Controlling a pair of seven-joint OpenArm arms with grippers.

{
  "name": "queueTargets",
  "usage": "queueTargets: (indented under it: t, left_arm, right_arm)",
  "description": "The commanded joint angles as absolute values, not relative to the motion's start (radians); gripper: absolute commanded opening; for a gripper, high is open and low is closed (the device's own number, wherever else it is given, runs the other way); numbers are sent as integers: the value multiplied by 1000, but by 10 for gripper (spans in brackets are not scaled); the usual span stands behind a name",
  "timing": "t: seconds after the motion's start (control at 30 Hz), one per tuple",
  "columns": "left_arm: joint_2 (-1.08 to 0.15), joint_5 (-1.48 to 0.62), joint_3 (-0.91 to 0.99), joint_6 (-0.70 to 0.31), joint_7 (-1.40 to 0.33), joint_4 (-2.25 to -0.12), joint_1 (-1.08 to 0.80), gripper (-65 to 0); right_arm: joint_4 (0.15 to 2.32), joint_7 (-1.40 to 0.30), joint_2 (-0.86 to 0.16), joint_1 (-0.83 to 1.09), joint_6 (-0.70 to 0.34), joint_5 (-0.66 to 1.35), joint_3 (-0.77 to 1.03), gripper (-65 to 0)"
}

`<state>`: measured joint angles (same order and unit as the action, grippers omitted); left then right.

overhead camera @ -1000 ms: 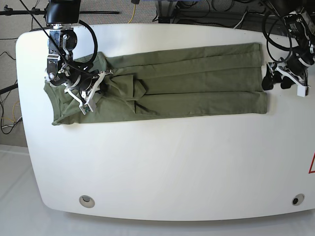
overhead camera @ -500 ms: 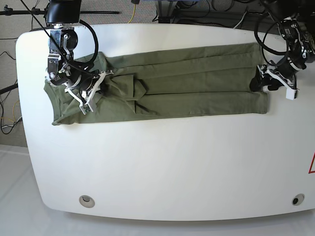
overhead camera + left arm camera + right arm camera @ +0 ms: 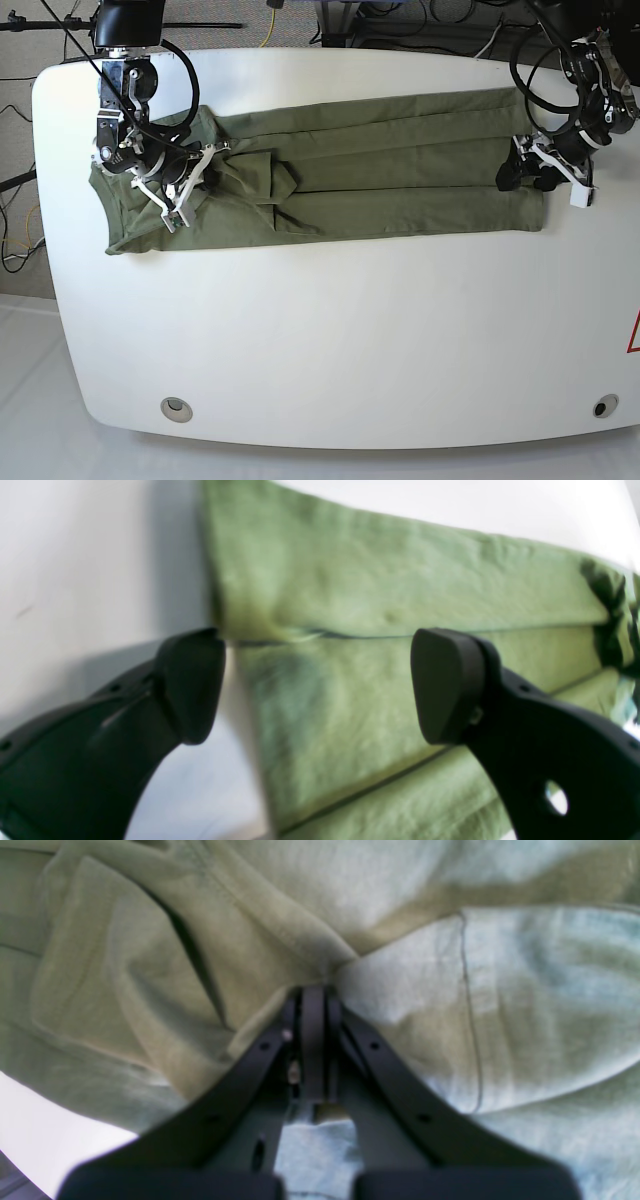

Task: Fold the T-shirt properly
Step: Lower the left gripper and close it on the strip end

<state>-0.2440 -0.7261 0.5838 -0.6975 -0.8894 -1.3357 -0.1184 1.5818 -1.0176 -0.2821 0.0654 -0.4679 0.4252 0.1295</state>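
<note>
The olive-green T-shirt lies as a long strip folded lengthwise across the far half of the white table. At the strip's right end, my left gripper stands open over the hem. In the left wrist view, the left gripper straddles the T-shirt's end edge, one finger over bare table, the other over cloth. At the bunched left end, my right gripper is shut on a pinch of fabric. The right wrist view shows the right gripper with creases of the T-shirt radiating from it.
Two round holes sit near the table's front corners. A red triangle mark shows at the right edge. Cables and stands crowd the space beyond the far edge.
My left gripper has moved leftward from beside the shirt's right end to over its hem, staying open. The right gripper has held its pinch almost still.
</note>
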Motion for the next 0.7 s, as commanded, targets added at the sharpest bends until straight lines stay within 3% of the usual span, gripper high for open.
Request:
queueTargets:
  t: [0.0, 0.47, 0.53, 0.67]
  left_arm:
    - [-259, -706, 576, -698, -904, -1346, -117, -87]
    - [-252, -708, 576, -698, -912, -1332, -109, -89]
    - [-252, -709, 576, -698, -916, -1332, -108, -125]
    - [-246, -710, 567, -698, -919, -1328, -108, -296]
  right_arm:
    - [1589, -1040, -291, 63, -465, 410, 131, -649]
    - [1588, -1039, -288, 66, -467, 411, 131, -650]
    - [1588, -1039, -287, 65, -467, 409, 131, -650]
    - [1589, -1042, -286, 66, -468, 407, 132, -650]
